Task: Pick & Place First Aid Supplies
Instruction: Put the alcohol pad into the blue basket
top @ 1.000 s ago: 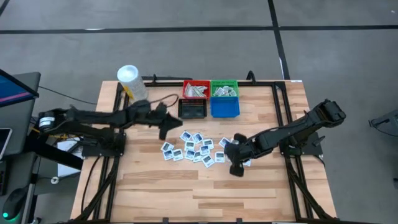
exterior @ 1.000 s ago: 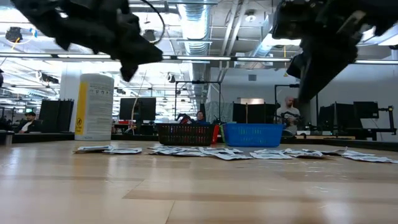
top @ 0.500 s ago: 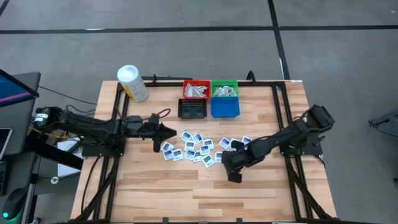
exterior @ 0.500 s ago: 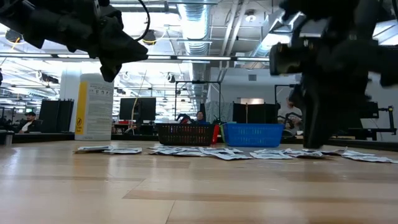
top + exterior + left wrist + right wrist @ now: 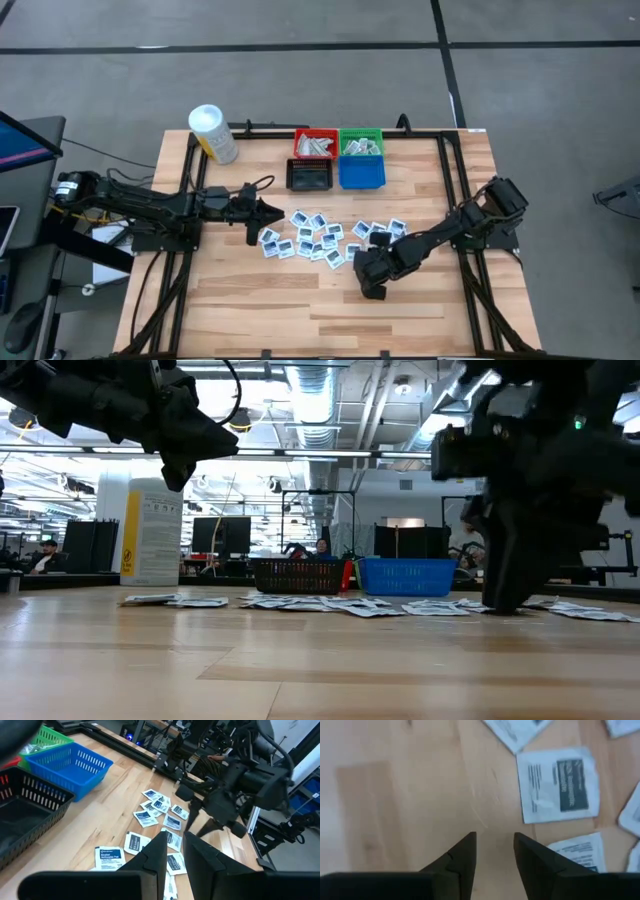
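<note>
White square packets (image 5: pixel 312 238) lie scattered at the table's (image 5: pixel 250 300) centre. The right gripper (image 5: pixel 372 288), lower centre-right, points down with jaws apart, empty. The left gripper (image 5: pixel 256 233), centre-left, shows jaws narrowly apart, empty.

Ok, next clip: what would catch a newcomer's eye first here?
Probably the scatter of small white packets on the wooden table, just in front of four little bins: red, green, black and blue. Next, the right tool reaching down to the table near the packets' edge, fingers parted and empty, while the left tool hovers at the scatter's other side. A white tub stands at the far left corner.
</note>
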